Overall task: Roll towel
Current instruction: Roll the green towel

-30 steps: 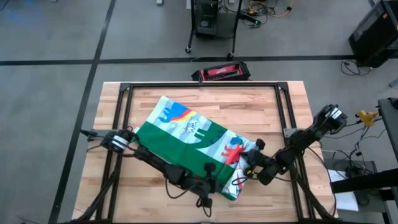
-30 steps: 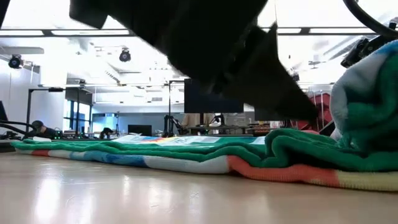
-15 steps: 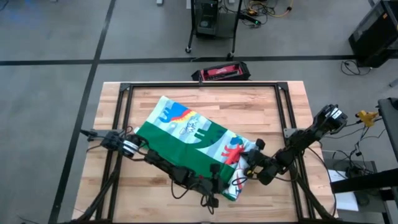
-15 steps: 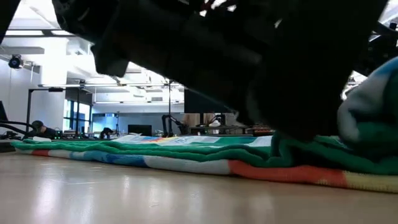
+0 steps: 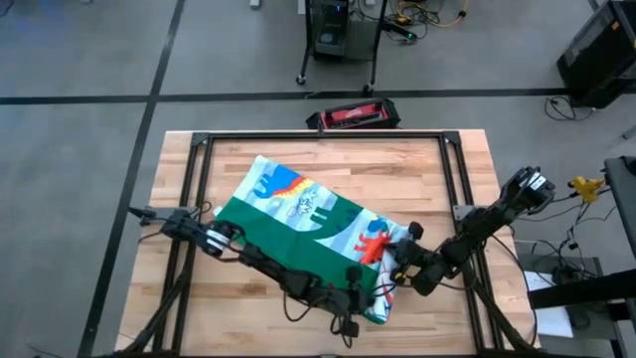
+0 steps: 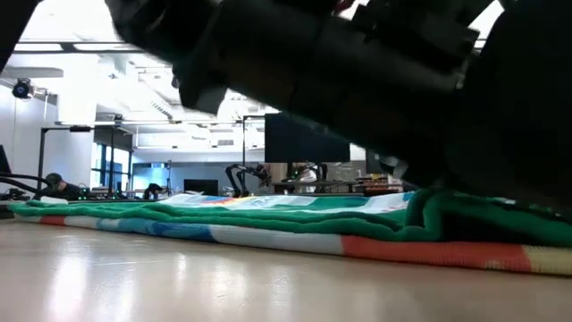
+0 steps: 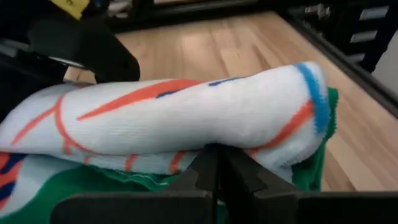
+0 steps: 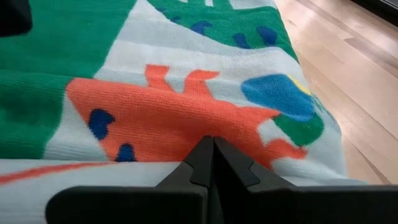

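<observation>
The towel (image 5: pixel 298 214) lies slantwise on the wooden table, running from the far left to the near right. Part of its dinosaur print is a large green area. In the low view the towel (image 6: pixel 268 228) lies low and flat, with a dark arm filling the upper picture. My left gripper (image 5: pixel 358 298) is shut at the towel's near-right end. My right gripper (image 5: pixel 396 267) is shut at the towel's right edge, just beyond the left one. In the left wrist view a thick white fold with orange lines (image 7: pixel 186 115) bulges over my left gripper (image 7: pixel 216 155). My left gripper's shut fingertips go into the crease under the white fold (image 7: pixel 211 144), above a green layer (image 7: pixel 93 186). They come slanting down from the table's left. The fold hides the place of contact, so layers cannot be counted. My right gripper's shut tips meet the towel at the orange dinosaur print (image 8: pixel 208 134), slanting down from the table's right. The fingertips themselves cover what they pinch. The cloth there lies low on the table.
A black frame rail (image 5: pixel 318 137) runs around the tabletop. A red and black object (image 5: pixel 353 116) lies just beyond the far edge. Bare wood shows at the far right (image 5: pixel 427 179) and the near left (image 5: pixel 199 308).
My left gripper has moved toward the table's right edge and downward. The towel's near-right end stood up high in the low view a second ago. It has sunk and now lies low against the rest of the towel.
</observation>
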{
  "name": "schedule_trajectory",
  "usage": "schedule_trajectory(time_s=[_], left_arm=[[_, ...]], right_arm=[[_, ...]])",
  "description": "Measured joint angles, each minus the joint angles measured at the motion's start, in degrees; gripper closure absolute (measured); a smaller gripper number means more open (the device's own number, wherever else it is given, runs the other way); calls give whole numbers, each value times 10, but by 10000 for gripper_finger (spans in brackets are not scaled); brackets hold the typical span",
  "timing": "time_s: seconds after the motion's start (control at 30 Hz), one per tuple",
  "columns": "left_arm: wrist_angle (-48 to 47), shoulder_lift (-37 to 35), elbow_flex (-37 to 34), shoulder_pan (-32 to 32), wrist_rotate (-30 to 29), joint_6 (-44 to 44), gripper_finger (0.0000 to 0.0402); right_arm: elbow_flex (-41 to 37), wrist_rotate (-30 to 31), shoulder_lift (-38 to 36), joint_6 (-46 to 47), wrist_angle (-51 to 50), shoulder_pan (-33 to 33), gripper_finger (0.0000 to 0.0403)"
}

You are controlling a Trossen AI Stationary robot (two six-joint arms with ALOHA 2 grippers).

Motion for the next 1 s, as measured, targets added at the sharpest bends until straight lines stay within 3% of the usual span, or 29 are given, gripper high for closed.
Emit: schedule_trajectory(time_s=[0.37, 1.0], left_arm=[[-101, -21, 20, -10, -17, -52, 401], [-74, -17, 16, -31, -16, -98, 401]], right_arm=[[0, 0, 0, 0, 0, 0, 403], [-1, -1, 0, 5, 0, 0, 403]])
